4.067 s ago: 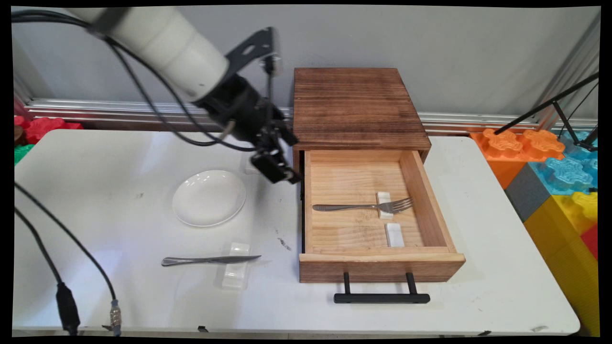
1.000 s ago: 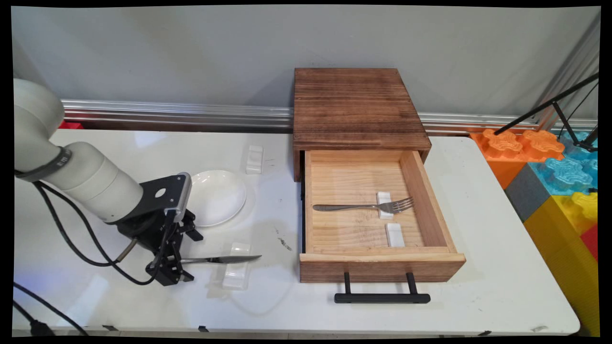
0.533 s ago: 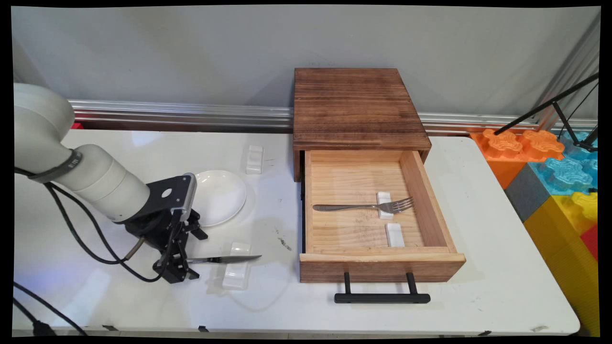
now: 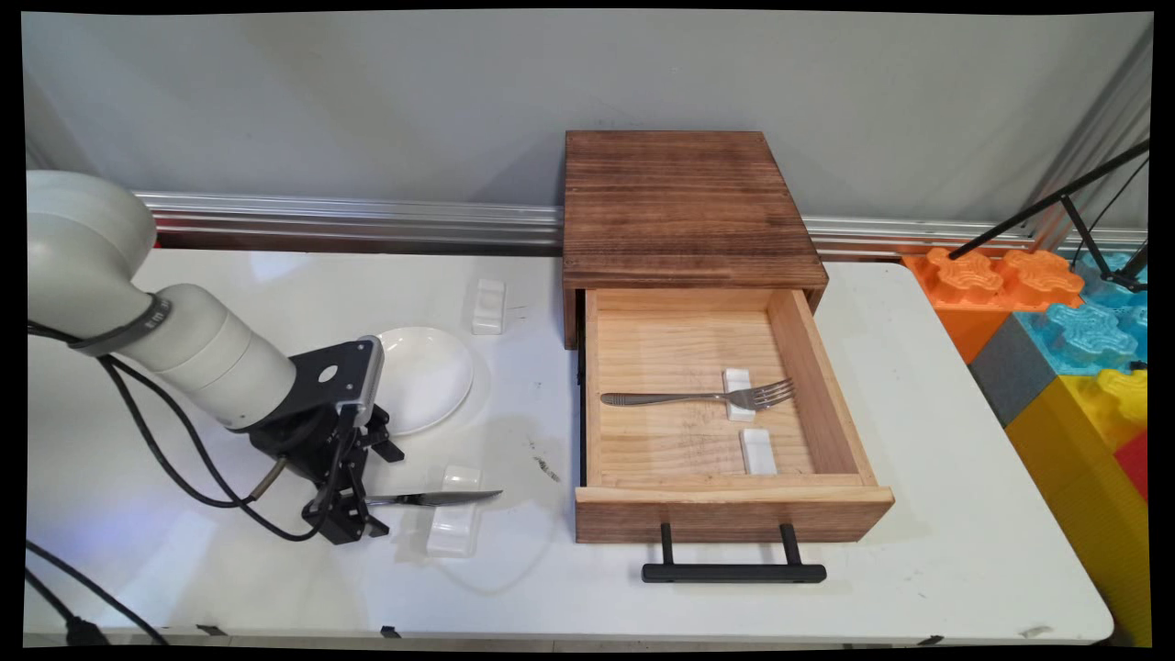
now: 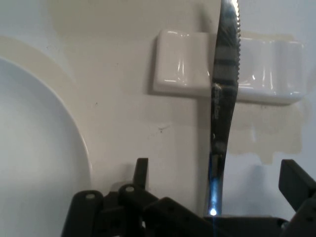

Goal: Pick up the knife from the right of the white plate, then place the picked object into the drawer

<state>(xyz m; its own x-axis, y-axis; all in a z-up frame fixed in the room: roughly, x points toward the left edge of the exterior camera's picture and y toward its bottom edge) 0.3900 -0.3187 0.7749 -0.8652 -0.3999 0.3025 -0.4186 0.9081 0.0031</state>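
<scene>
– Black, that is the pincer [image 4: 349, 521], low on the left side of the tabletop [image 4: 918, 551]. Is it holding something?

– No. Its two fingers [image 5: 295, 180] stand wide apart. The handle of a knife [image 4: 431, 498] runs between them, but I see a gap on each side. Nothing is pinched.

– Where is the knife?

– It lies flat near the front of the tabletop. Its handle end is at the pincer. Its blade lies across a little white rest [image 4: 454, 525] and points to the right.

– What would the knife be like to hold?

– I think it is hard, thin and light. It is shiny metal, so it may be slippery. It has tiny teeth along the blade. The handle looks like the best place to hold it, because it is the thicker part and has no teeth.

– What is behind it?

– A white plate [image 4: 427, 376], just beside the arm. Behind the plate is another small white rest [image 4: 487, 306].

– And more to the right?

– A brown wooden box [image 4: 684, 202] with its drawer [image 4: 817, 386] pulled out. A fork [image 4: 688, 398] lies in the drawer on one white block [image 4: 734, 412]. A second white block [image 4: 757, 452] lies near it with nothing on it. The drawer has a black handle [image 4: 732, 573] at the front.

– And past the tabletop?

– Big toy blocks [image 4: 1056, 312], orange, blue and yellow, on the far right.
</scene>
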